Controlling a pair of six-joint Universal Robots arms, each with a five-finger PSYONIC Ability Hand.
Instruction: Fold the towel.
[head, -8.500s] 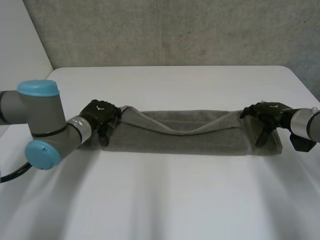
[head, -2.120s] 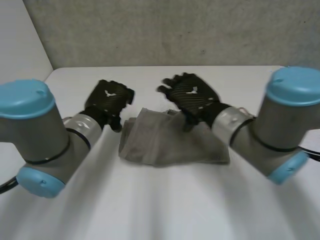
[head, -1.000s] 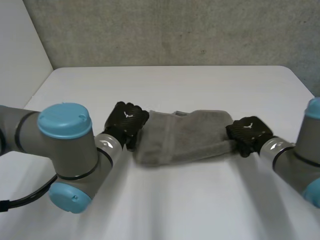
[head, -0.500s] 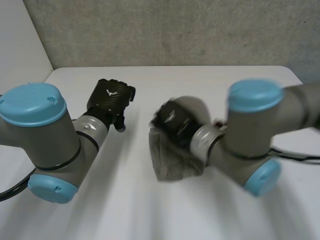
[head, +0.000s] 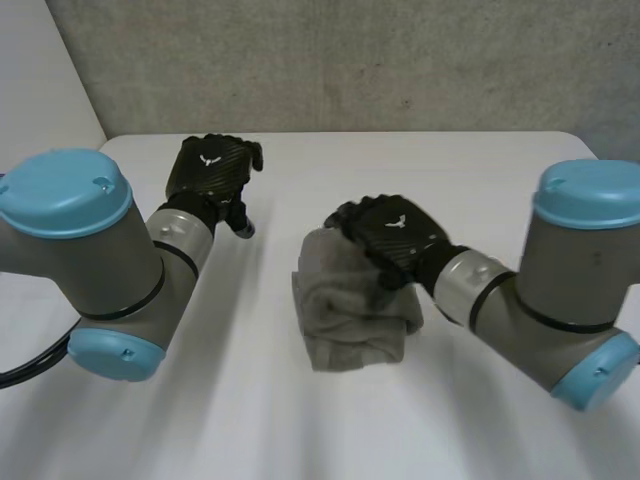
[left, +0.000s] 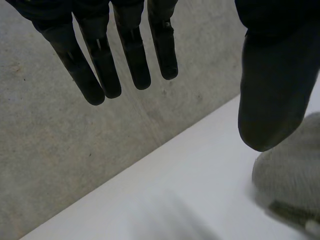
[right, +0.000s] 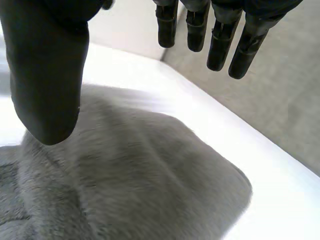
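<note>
In the head view, the upper right part of the towel (head: 350, 330) is hidden behind the right hand (head: 395, 235); in the left wrist view it is cut off by the frame edge.

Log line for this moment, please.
towel: folded bundle | left robot hand: open, raised, clear of towel | right robot hand: open, over towel

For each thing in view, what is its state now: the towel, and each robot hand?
Grey cloth towel: folded into a compact bundle, lying on the white table.
Left robot hand: open, fingers straight, apart from the towel, holding nothing.
Right robot hand: open, fingers straight, over the towel, not gripping it.
</note>
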